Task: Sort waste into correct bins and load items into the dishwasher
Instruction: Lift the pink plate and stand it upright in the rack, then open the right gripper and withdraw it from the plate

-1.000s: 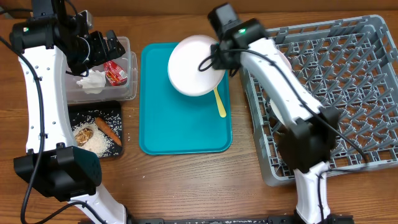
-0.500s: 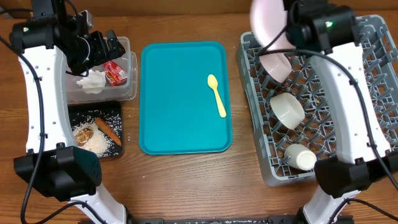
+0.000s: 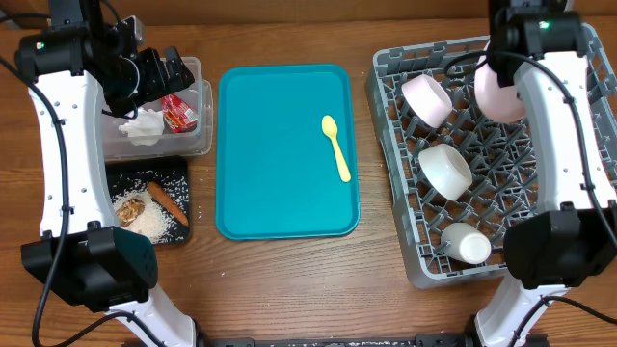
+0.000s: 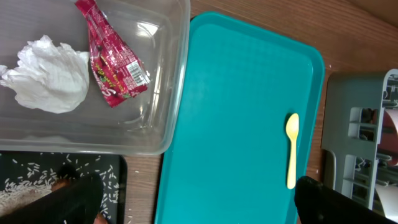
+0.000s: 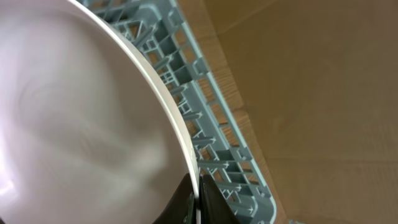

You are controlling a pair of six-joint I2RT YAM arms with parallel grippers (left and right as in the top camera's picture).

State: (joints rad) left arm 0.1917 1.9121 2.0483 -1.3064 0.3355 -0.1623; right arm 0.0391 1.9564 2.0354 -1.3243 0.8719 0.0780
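**Right gripper** [image 5: 198, 200]: closed on the rim of the plate [image 3: 496, 92]. The wrist view shows the rim pinched between the two fingers. The plate is held on edge and tilted, over the back rows of the dish rack [image 3: 569, 145], just right of the first bowl [image 3: 427, 99]. I cannot tell whether its lower edge touches the pegs.

**Rack, left column:**
- The first bowl is at the back, tipped over.
- The second bowl [image 3: 445, 170] is in the middle.
- The cup [image 3: 466, 243] is near the front corner.
- The three are apart from one another.

**Left gripper** [image 3: 159, 69]: jaws wide apart with nothing between them. It hangs above the back part of the clear tub [image 3: 206, 120].

**Clear tub:** holds the crumpled napkin [image 4: 46, 74] and the red wrapper [image 4: 112, 59], side by side, with the wrapper on the side toward the teal tray [image 3: 270, 193].

**Black tray** [image 3: 178, 173]: sits just in front of the tub.
- The rice [image 3: 156, 222] is heaped at its front, with loose grains scattered around.
- The food lump [image 3: 128, 205] lies at the left.
- The stick [image 3: 166, 202] lies on a diagonal beside the lump.

**Spoon** [image 3: 335, 147]: lies flat on the right half of the teal tray, bowl end toward the back. Neither gripper is near it.

**Teal tray:** rests on the table [image 3: 289, 280], between the tub and the rack.
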